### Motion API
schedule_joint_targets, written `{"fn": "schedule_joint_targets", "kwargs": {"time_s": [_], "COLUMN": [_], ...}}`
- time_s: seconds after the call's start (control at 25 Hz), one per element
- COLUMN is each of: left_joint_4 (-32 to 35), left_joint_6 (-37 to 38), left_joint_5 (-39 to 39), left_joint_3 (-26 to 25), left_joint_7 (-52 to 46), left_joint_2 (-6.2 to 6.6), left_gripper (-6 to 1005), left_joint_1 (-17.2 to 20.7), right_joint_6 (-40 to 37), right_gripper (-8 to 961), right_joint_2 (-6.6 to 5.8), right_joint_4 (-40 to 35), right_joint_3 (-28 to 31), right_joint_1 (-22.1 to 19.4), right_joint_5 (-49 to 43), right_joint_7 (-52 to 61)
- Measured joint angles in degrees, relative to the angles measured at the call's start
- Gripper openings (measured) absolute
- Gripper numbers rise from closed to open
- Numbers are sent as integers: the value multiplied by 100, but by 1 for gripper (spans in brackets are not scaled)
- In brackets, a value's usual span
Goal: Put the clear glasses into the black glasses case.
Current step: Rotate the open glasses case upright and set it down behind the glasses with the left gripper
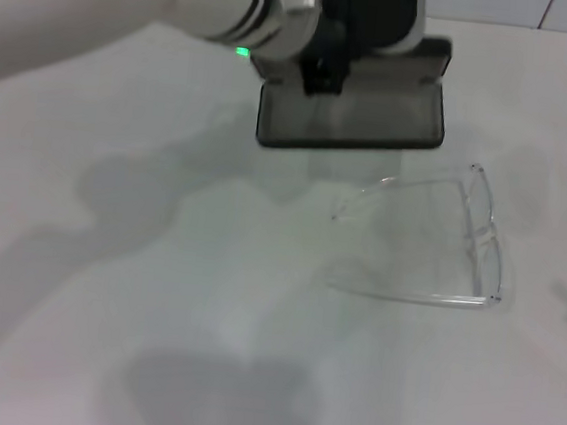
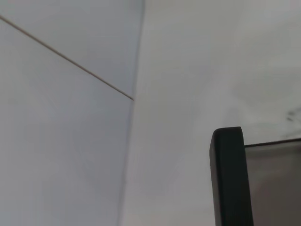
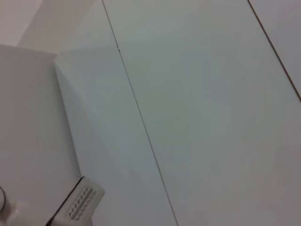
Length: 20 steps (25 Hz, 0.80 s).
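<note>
The black glasses case [image 1: 353,114] is held open in the air by my left gripper, above the far middle of the white table, its dark grey lining facing up. My left arm reaches in from the upper left, and its gripper [image 1: 323,68] is at the case's far edge, partly hiding the lid. In the left wrist view one black edge of the case [image 2: 229,179] shows close up with grey lining beside it. The clear glasses [image 1: 446,243] rest on the table just in front and to the right of the case, arms unfolded, untouched. My right gripper is out of view.
The white table [image 1: 155,291] carries only shadows of the arms at the left and front. A pale wall with thin seams [image 3: 141,127] fills the right wrist view, with a white fixture [image 3: 80,202] at its corner.
</note>
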Motion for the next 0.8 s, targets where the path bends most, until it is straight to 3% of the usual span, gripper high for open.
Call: {"fn": "schedule_joint_targets", "kwargs": {"time_s": [0.4,0.8], "left_joint_4": [-2221,-2777], "left_joint_6": [-1744,-2243], "left_joint_5": [-694,-1177], "left_joint_3": [-80,97], "left_joint_7": [475,770], "left_joint_2": [-23,-36], "left_gripper": [78,77], "left_joint_1": [-817,-793], "right_joint_6": [107,117], "right_gripper": [783,783], "right_joint_2": [22,24], "right_joint_4": [135,228], "right_joint_3": [-52,-57], "right_joint_1": [19,38], "right_joint_5": [-61,-144], "right_joint_7": [-32,-124]}}
